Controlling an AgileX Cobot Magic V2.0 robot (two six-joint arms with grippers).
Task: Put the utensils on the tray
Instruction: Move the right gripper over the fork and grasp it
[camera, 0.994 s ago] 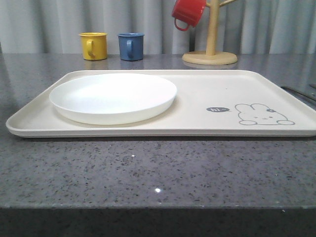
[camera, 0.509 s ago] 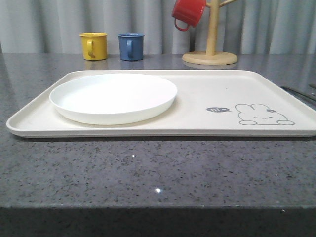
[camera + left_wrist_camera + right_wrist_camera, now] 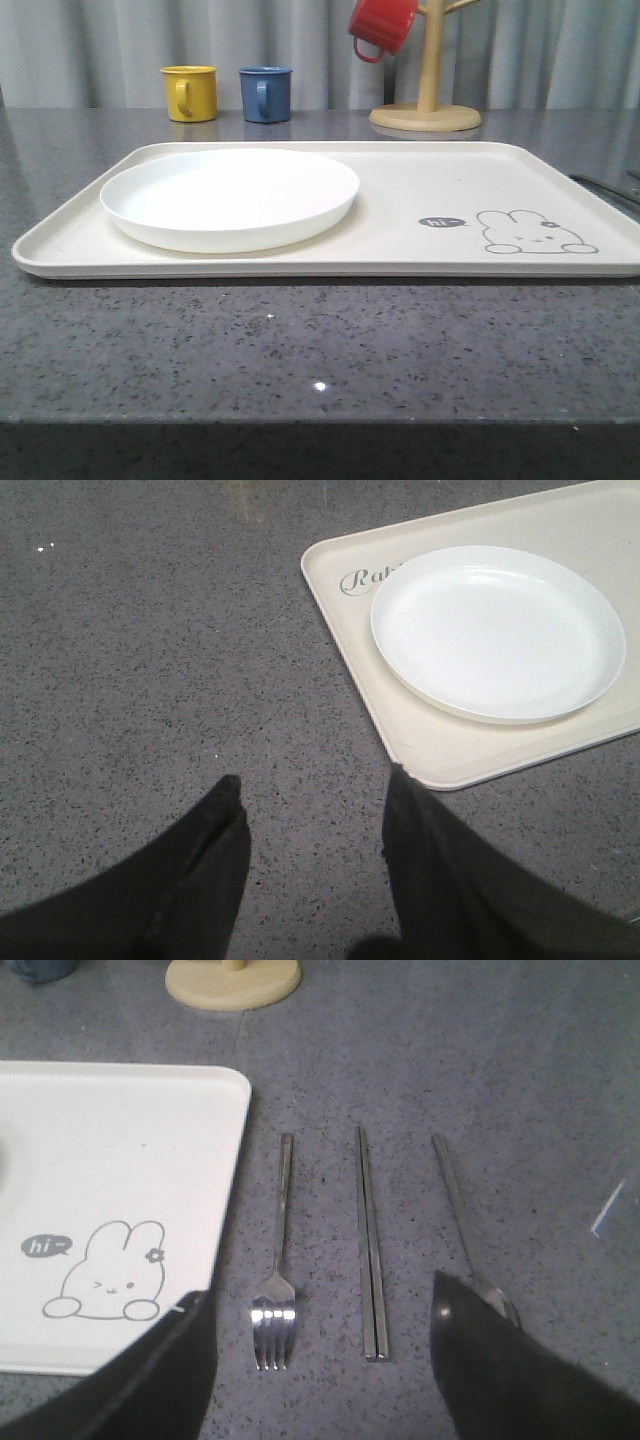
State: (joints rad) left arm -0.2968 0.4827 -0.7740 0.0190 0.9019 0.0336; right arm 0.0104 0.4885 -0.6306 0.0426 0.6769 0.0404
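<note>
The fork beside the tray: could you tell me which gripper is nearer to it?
Right. The right gripper hangs open well above the table, tilted toward the fork, while the left gripper is over bare table by the tray's plate end.

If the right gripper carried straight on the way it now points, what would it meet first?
Probably the chopsticks, lying on the countertop ahead of the open jaws, with the fork just beside; depth is hard to judge.
</note>
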